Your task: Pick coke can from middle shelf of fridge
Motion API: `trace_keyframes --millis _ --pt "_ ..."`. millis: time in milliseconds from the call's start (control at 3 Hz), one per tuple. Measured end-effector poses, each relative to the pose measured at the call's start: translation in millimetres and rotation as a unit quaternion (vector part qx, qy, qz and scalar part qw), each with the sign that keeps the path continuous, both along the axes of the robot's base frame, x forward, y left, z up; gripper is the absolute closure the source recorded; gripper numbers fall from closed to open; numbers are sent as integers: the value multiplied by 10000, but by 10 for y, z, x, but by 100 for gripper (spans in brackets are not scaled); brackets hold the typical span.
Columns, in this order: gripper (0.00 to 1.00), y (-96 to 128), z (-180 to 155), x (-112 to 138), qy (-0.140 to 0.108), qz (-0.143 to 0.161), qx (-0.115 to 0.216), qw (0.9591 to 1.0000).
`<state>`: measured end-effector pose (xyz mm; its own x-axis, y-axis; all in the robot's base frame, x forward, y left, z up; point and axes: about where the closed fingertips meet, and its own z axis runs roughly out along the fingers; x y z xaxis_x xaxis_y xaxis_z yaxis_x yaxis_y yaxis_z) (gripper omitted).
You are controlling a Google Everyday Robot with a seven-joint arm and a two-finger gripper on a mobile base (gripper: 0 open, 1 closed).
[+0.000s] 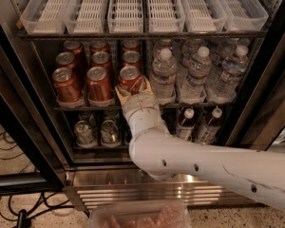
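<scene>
The coke can (130,76), red with a silver top, stands at the front of its lane on the middle shelf (85,107) of the fridge (23,122). My gripper (132,87) reaches in from below on a white arm. Its tan fingers (120,93) sit on either side of the can, closed against it. The can stands upright on the shelf.
Other red cans (99,83) stand just left of the coke can and water bottles (164,75) just right. White slotted trays (128,8) fill the shelf above. Small silver cans (84,132) and dark bottles (185,122) sit below. Cables (4,151) lie on the floor at left.
</scene>
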<state>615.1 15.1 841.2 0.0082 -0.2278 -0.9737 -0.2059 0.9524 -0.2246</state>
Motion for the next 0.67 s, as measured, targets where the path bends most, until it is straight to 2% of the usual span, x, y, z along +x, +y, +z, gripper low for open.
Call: trace_keyframes --millis 667 --pt "100 29 375 -122 192 360 534 9977"
